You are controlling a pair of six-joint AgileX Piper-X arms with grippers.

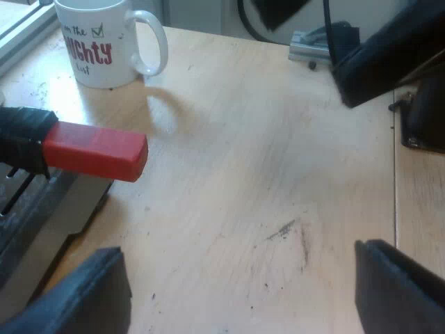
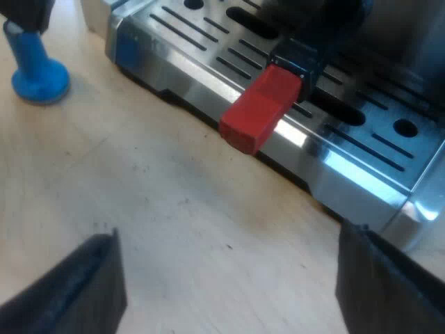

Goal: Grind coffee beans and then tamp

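left wrist view with mug, right wrist view with blue tamper

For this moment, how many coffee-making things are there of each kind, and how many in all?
Mug: 1
Blue tamper: 1
Holder handle with red end: 1
Espresso machine: 1
Total: 4

The mug is white with red and green lettering. The handle ends red, the tamper is blue. The bench is pale wood.
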